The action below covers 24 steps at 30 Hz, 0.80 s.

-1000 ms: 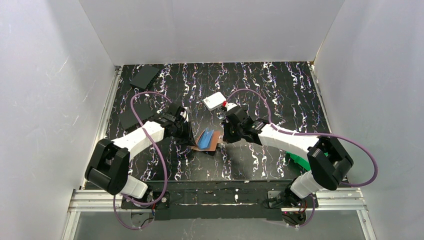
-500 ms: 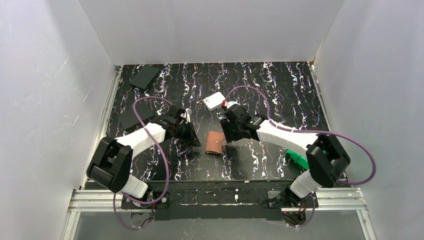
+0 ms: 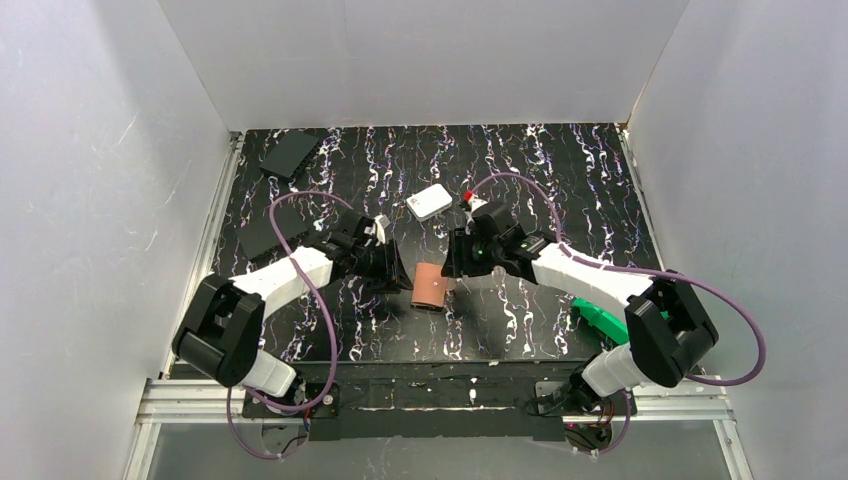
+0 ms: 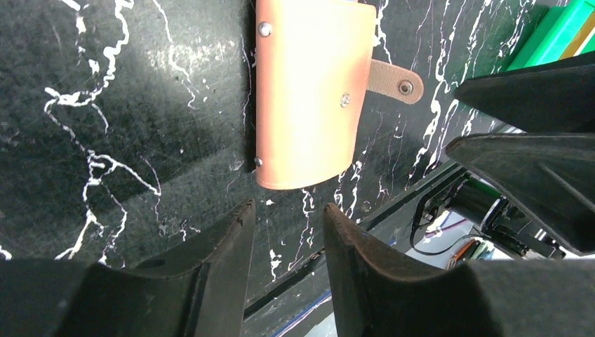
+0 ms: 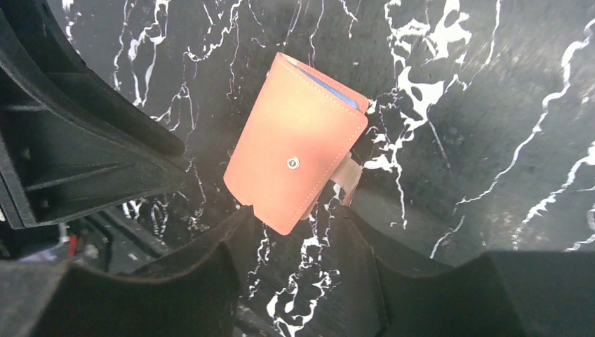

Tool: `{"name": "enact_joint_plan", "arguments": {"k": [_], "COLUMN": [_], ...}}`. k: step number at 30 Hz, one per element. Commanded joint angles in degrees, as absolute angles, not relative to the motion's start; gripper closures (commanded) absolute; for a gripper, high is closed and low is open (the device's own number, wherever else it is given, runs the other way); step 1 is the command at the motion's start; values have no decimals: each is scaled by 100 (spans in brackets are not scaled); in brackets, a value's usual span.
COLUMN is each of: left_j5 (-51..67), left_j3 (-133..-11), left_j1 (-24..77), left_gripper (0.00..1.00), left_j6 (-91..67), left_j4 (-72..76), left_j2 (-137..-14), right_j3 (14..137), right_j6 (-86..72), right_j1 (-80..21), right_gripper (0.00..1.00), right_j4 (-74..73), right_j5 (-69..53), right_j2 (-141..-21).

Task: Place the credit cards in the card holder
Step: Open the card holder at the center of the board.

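The small orange-brown leather card holder (image 3: 431, 286) lies folded over and flat on the black marble-look table (image 3: 560, 180), in the middle, a bit nearer than the white rounded box (image 3: 430, 202). The left gripper (image 4: 288, 214) sits just to its left with its fingers apart and nothing between them. The right gripper (image 3: 452, 268) sits just to its right, fingers spread too, holding nothing. One corner of the holder shows between them in the right wrist view, but they are not squeezing it. A thin blue card edge (image 5: 330, 88) peeks out of the fold, so I think at least one card is inside. The little brown snap tab (image 4: 396, 78) sticks out loose on the right and is not pressed onto the round metal stud (image 4: 344, 100) on the cover. So the job now looks like fastening it. To do that well, one gripper should press softly on the left part of the cover so the holder cannot slide. The other should fold the tab over and push straight down on the stud. Go slowly, because the leather looks springy and may pop open. Push the blue edge in first so it does not get pinched.
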State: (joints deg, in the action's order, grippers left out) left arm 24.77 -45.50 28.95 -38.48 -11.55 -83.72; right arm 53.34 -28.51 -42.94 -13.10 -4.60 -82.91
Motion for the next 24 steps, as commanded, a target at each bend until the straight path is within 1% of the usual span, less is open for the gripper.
{"name": "enact_joint_plan", "arguments": {"k": [1, 3, 7, 10, 14, 24], "left_j5": [2598, 2748, 2846, 2847, 2912, 2891], "left_j3": [-4885, -4965, -5018, -4986, -4968, -4829], "left_j1": [2928, 2927, 2942, 2967, 2988, 3059], "left_gripper": [64, 65, 67, 69, 72, 75], "left_j6": [-3831, -3908, -3980, -3981, -4013, -4069], "left_j4": [-1079, -941, -739, -674, -597, -467], "left_j2": [-8734, -9001, -9318, -9429, -9606, -9688], "right_j3": [4946, 4715, 4398, 4225, 4036, 4060], "right_j6": [-3770, -3996, -4172, -4199, -4213, -4341], "right_j1": [-4078, -4078, -4078, -4078, -4078, -4078], "right_gripper": [45, 41, 38, 33, 29, 33], "right_j4": [-218, 26, 124, 195, 387, 1014], "right_j5": [-1966, -2120, -1979, -1973, -1906, -2127], "right_j2": [-8353, -8417, -8362, -8381, -8449, -9050]}}
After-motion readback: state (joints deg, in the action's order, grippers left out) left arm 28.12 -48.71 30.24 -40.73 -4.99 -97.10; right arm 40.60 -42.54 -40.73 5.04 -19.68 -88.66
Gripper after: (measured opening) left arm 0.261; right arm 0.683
